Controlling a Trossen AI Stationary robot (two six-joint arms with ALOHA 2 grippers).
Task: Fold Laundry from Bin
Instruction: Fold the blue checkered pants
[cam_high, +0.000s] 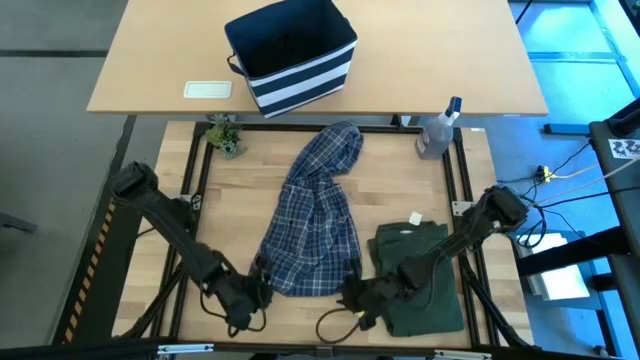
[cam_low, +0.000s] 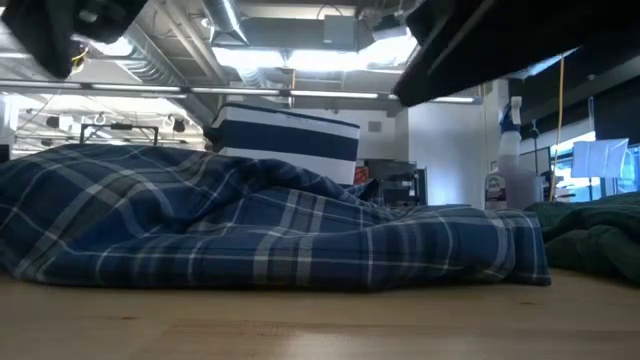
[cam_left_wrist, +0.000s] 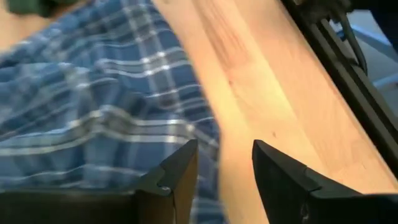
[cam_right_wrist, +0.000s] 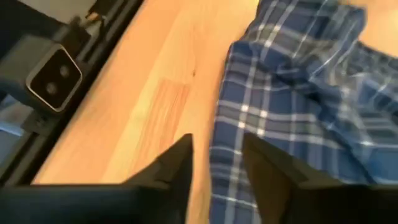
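Note:
The blue-and-white plaid shirt (cam_high: 312, 215) lies crumpled in a long heap down the middle of the table, and spreads across the low view (cam_low: 270, 230). A dark olive-green garment (cam_high: 420, 272) lies folded to its right. The striped navy bin (cam_high: 292, 55) stands on the far table. My left gripper (cam_high: 255, 292) hovers open at the shirt's near left corner, with wood and the shirt's edge (cam_left_wrist: 208, 134) below its fingers. My right gripper (cam_high: 352, 295) hovers open at the near right corner, above the shirt's edge (cam_right_wrist: 227, 124). Neither has anything between its fingers.
A clear spray bottle (cam_high: 438, 130) and a small plant (cam_high: 225, 135) stand at the table's far edge. A white flat object (cam_high: 208, 89) lies beside the bin. Black frame rails (cam_left_wrist: 348, 81) run along the table's sides, and a small camera (cam_right_wrist: 53, 78) sits on one.

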